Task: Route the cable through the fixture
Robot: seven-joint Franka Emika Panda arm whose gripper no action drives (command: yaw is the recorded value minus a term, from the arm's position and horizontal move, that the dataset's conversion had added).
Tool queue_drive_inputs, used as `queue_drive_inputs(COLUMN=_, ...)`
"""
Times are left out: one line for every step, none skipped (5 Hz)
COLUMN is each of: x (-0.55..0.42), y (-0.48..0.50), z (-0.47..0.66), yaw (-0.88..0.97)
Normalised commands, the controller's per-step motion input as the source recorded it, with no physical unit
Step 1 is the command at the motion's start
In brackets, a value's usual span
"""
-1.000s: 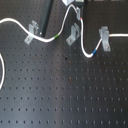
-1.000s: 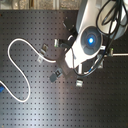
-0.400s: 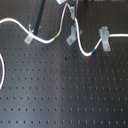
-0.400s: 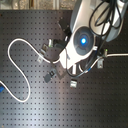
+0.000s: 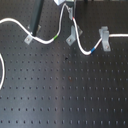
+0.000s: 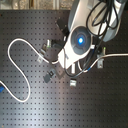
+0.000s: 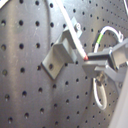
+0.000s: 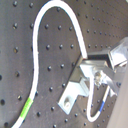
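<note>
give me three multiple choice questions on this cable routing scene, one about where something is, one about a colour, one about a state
1. In the first exterior view, where does the green band on the cable lie?
A. between the clip on the first exterior view's left and the middle clip
B. beyond the clip on the first exterior view's right
C. off the board

2. What colour is the band on the cable's dip just before the clip on the first exterior view's right?
A. yellow
B. blue
C. orange

3. What is the gripper doing in the first wrist view?
A. hanging open
B. gripping a clip
C. pinching the cable

Answers:
1. A, the green shows between those two clips.
2. B, the mark there is blue.
3. C, the cable runs into the closed tips beside its red band.
</note>
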Motion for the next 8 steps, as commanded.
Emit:
queue_drive_inputs(x=-0.211, y=-0.158, z=0.04, yaw=-0.19)
queue_drive_inputs(x=-0.156, y=0.102, z=0.03, yaw=-0.05)
queue_drive_inputs(x=-0.259, y=0.290, z=0.18, yaw=0.00)
queue_drive_inputs(x=-0.247, y=0.282, z=0.24, yaw=0.00)
queue_drive_inputs(x=-0.144, y=0.144, z=0.36, yaw=-0.03)
queue_drive_inputs(x=-0.137, y=0.156, z=0.34, yaw=-0.01)
queue_drive_inputs(x=-0.062, y=0.071, z=0.16, yaw=0.00)
queue_drive_inputs(x=-0.072, y=0.074, z=0.01, yaw=0.00)
